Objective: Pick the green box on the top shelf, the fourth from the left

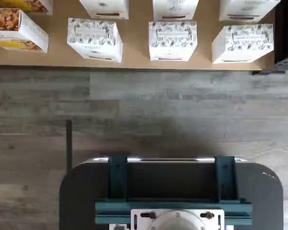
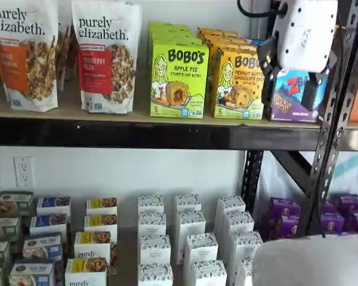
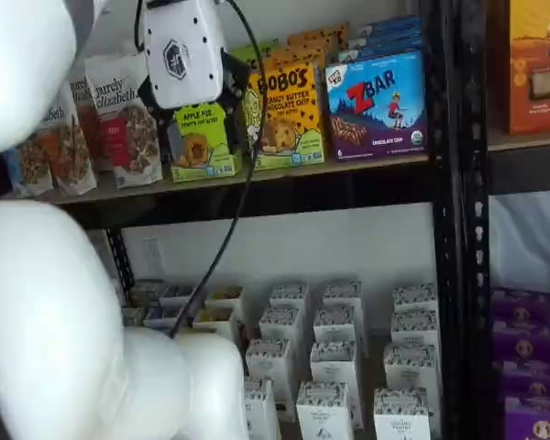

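The green box [image 2: 179, 80] is a lime Bobo's Apple Pie carton that stands upright at the front of the top shelf [image 2: 137, 134], with more like it behind. In a shelf view [image 3: 202, 147] its upper part is hidden behind the gripper. My gripper [image 2: 288, 80] has a white body and black fingers with a gap between them, and it is empty. It hangs in front of the shelf, to the right of the green box and before the blue box. It also shows in a shelf view [image 3: 197, 115]. The wrist view shows neither the green box nor the fingers.
A yellow-orange Bobo's carton [image 2: 238, 83] stands right of the green box, then a blue Z Bar box [image 2: 292, 101]. Granola bags [image 2: 107, 56] stand to its left. A perforated black upright [image 2: 334, 119] is at the right. White patterned boxes [image 1: 173, 40] fill the lower shelf.
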`<state>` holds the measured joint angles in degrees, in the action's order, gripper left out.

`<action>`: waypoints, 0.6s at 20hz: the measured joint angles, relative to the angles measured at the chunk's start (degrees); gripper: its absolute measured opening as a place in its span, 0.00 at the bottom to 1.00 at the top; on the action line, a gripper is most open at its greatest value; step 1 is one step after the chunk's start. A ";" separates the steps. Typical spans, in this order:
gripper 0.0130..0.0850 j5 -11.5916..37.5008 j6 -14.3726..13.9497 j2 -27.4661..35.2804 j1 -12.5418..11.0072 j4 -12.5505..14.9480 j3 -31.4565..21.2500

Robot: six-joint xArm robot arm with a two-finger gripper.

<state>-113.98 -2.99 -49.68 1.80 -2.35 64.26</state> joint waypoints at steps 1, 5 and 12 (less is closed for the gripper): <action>1.00 0.99 0.60 -0.64 -0.95 -1.01 -0.58; 1.00 3.77 2.45 -2.31 -4.02 -4.57 -2.06; 1.00 4.11 1.24 -2.16 -2.71 -4.56 -2.06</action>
<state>-109.87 -1.75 -51.85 -0.92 -6.91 62.20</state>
